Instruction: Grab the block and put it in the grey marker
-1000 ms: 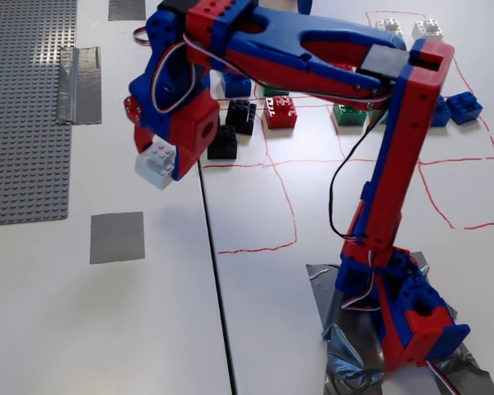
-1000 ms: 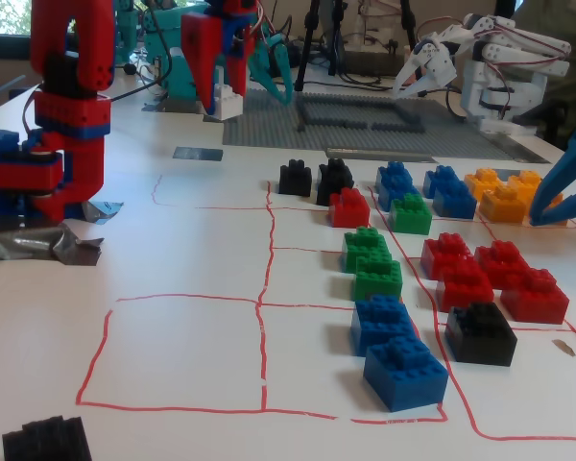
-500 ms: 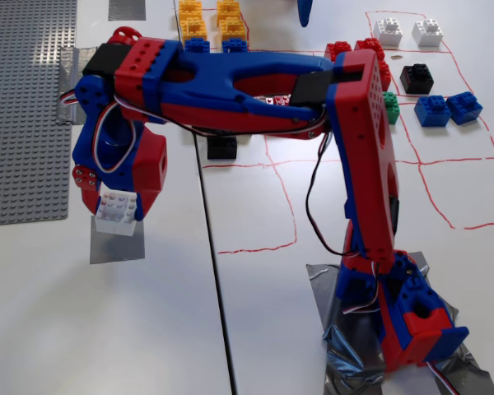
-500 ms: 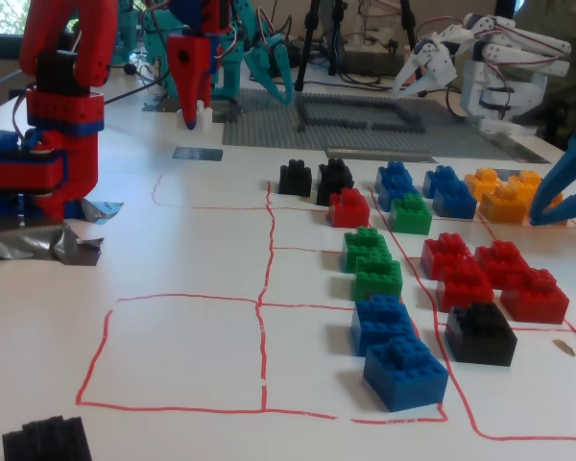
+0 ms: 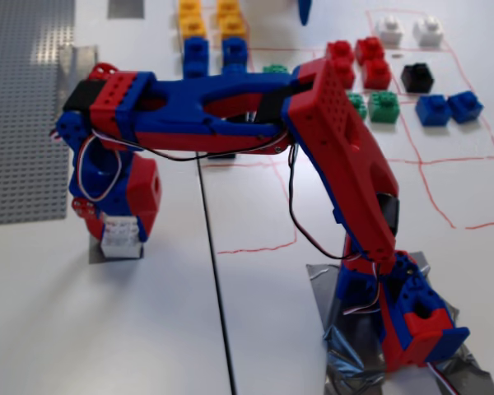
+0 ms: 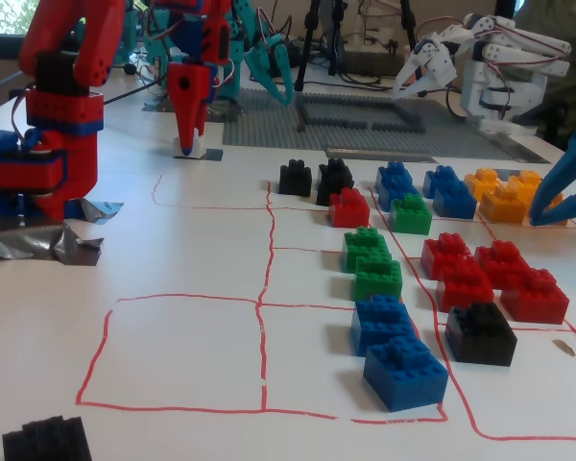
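Observation:
The white block point(image 5: 121, 239) stands at the left of a fixed view, on the dark grey marker point(image 5: 94, 253), of which only a thin edge shows beside it. My red and blue gripper point(image 5: 119, 233) points straight down, and its jaws stand on either side of the block, closed on it. In the other fixed view the gripper point(image 6: 188, 137) tapers down to the block point(image 6: 198, 147) at the far left of the table, in front of the baseplate. The marker is mostly hidden under the block and fingers.
A large grey studded baseplate point(image 5: 25, 107) lies just behind the gripper. Two more white bricks point(image 5: 407, 30) and coloured and black bricks point(image 5: 379, 74) sit in the red-lined grid at the right. Crinkled duct tape point(image 5: 346, 362) holds my base. Other arms point(image 6: 490, 58) stand at the back.

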Robot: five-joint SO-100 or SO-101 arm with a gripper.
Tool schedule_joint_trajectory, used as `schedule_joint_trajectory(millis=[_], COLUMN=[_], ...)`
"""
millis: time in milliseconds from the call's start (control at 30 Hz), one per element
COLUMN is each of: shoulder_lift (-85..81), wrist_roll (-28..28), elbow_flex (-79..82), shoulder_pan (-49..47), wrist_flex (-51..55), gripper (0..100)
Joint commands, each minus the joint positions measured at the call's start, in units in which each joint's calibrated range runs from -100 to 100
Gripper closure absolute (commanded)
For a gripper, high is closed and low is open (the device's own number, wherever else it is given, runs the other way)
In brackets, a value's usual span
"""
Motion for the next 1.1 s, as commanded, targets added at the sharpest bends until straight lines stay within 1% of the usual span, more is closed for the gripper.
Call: schedule_joint_trajectory(millis=[0,67,200,267,367,467,600,700,867,933,1067], shoulder_lift=[-1.75,-1.58,-1.58,-1.66,-1.99,-3.48,-6.45,-10.16,-14.12,-14.78,-18.91], wrist_roll=[0.49,0.49,-0.05,-0.88,-1.12,-1.37,-1.07,-0.15,1.61,2.30,2.30], elbow_flex=[-4.72,-5.09,-7.36,-9.63,-12.17,-13.26,-17.17,-17.35,-20.07,-22.52,-21.34], shoulder_pan=[-0.85,-0.85,-0.75,-0.75,-0.85,-0.65,-0.26,0.13,2.49,3.47,7.00], wrist_flex=[0.19,0.35,2.54,5.14,9.11,10.98,13.25,13.57,15.93,18.28,19.17], gripper=[99,90,80,73,70,68,70,74,91,99,100])
